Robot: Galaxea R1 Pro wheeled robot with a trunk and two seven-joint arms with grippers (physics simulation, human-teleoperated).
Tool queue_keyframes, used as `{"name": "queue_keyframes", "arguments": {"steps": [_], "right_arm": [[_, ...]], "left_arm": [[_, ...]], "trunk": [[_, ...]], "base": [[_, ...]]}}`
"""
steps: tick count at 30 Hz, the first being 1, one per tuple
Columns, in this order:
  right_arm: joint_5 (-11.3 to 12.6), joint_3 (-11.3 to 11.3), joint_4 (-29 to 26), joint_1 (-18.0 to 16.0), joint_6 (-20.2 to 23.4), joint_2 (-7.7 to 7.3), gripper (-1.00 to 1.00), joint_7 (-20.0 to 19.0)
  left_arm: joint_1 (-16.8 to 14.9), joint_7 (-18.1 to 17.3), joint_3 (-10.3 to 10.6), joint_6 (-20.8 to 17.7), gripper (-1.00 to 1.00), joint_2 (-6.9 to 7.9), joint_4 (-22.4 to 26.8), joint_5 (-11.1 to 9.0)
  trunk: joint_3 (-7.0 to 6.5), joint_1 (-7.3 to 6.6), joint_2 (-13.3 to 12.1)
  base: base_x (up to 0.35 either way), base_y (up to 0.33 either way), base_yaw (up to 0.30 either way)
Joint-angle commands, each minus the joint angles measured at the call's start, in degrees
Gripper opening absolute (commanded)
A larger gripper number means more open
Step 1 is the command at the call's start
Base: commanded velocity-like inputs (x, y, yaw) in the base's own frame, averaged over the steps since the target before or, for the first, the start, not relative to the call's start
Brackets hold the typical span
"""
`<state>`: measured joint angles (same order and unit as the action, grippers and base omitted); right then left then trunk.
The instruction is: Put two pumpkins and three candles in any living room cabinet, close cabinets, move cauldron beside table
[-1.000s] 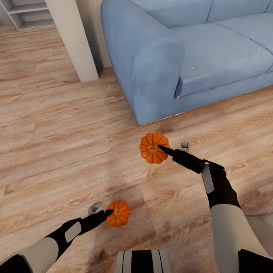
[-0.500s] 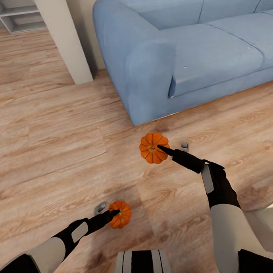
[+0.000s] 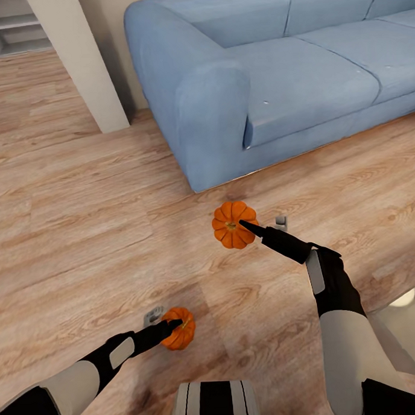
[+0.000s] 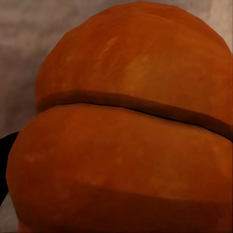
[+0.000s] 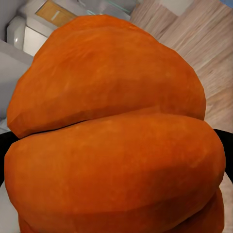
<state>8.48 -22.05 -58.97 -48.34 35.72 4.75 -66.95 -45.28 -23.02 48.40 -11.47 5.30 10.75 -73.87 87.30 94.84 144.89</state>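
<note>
Both pumpkins in hand, no cabinet in sight
The left gripper pinches one pumpkin, the right gripper pinches the other pumpkin; candles and cauldron remain, I judge

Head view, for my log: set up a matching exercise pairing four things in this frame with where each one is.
Things:
1. small ribbed orange pumpkin
2. second small orange pumpkin
3. big blue fabric sofa
4. pale square pillar

Places:
A. far left, standing on the wooden plank floor
B. in the left gripper
C. across the back and right
D. in the right gripper

Pairs: 1-D, 2-B, 3-C, 4-A
</note>
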Motion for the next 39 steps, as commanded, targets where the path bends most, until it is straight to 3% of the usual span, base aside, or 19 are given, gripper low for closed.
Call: {"name": "queue_keyframes", "arguments": {"steps": [1,6,12,17,23,25,29,35,39], "right_arm": [[0.1,0.0,0.0,0.0,0.1,-0.02,-1.00,0.0],[0.1,0.0,0.0,0.0,0.1,-0.04,-1.00,0.0],[0.1,0.0,0.0,0.0,0.1,-0.09,-1.00,0.0],[0.1,-0.1,0.0,0.0,0.1,-0.09,-1.00,0.0],[-0.3,-0.1,0.1,0.0,0.0,-0.09,-1.00,0.1],[-0.3,0.0,0.1,0.0,0.0,-0.16,-1.00,1.8],[-0.1,0.0,0.1,0.0,-0.6,-0.17,-1.00,4.5],[-0.1,-0.1,0.2,0.0,-1.5,-0.18,-1.00,4.9],[0.0,-0.1,0.8,0.0,-1.4,-0.57,-1.00,6.6]], "left_arm": [[0.0,0.2,0.6,0.1,-1.00,0.08,-0.1,0.5],[0.0,-2.6,0.4,0.1,-1.00,0.90,-0.1,0.5],[0.0,-13.3,0.0,-0.1,-1.00,6.04,-0.1,0.3],[-0.1,-19.8,-0.1,-0.4,-1.00,7.29,-0.2,0.0],[-0.2,-30.1,-0.1,-0.6,-1.00,11.04,-0.1,-0.2],[-0.3,-36.3,-0.1,-1.2,-1.00,13.29,-0.1,-0.3],[-0.5,-42.3,-0.5,-3.4,-1.00,16.35,0.5,-0.4],[-0.5,-44.7,-2.9,-4.0,-1.00,17.21,1.9,-0.3],[-0.5,-45.1,-3.1,-7.3,-1.00,17.83,6.9,-0.3]], "trunk": [[0.00,0.01,0.0],[0.00,0.01,0.0],[0.00,0.01,0.0],[0.00,0.01,0.0],[0.00,0.01,0.0],[0.00,0.01,0.0],[0.00,0.01,0.0],[0.00,0.01,0.0],[0.00,0.01,0.0]], "base": [[0.000,0.000,0.000],[0.000,0.000,0.000],[0.000,0.000,0.000],[0.000,0.000,0.000],[0.000,0.000,0.000],[0.000,0.000,0.000],[0.000,0.000,0.000],[0.000,0.000,0.000],[-0.226,0.000,0.000]]}}
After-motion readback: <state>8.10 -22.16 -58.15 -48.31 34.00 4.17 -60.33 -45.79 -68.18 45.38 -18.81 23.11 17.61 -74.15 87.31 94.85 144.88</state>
